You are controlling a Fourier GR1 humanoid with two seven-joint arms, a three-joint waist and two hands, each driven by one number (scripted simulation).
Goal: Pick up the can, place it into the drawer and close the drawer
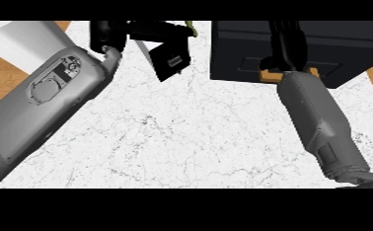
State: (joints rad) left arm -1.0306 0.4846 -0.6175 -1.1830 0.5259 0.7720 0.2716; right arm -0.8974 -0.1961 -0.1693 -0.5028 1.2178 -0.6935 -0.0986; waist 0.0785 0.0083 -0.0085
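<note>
Your desk (pixel 182 141) is the white marbled slab filling most of the head view, with wood floor showing at the 9 o'clock edge and a sliver at 3 o'clock. Next in size, your left forearm (pixel 51 96) runs diagonally from 7 o'clock up toward 11 o'clock; a white panel sits behind it at 10 o'clock. The dark drawer unit (pixel 241 52) occupies the 1 to 2 o'clock area, its front face toward you, looking shut as far as you can read it from this angle. Your right forearm (pixel 320 121) comes in from 4 o'clock and points up at that unit. The right hand (pixel 285 42) lies over the drawer front, fingers extended upward against it, nothing held. An orange-tan piece (pixel 271 76) shows at the wrist against the drawer's lower edge; you can't tell what it is. The left hand (pixel 109 35) sits at 11 o'clock, raised off the desk; you can't tell whether its fingers are curled. Just beside it at 12 o'clock is a dark angular shape (pixel 169 57) with a white face and a thin yellow-green streak above it. You can't make out the can in this view.
</note>
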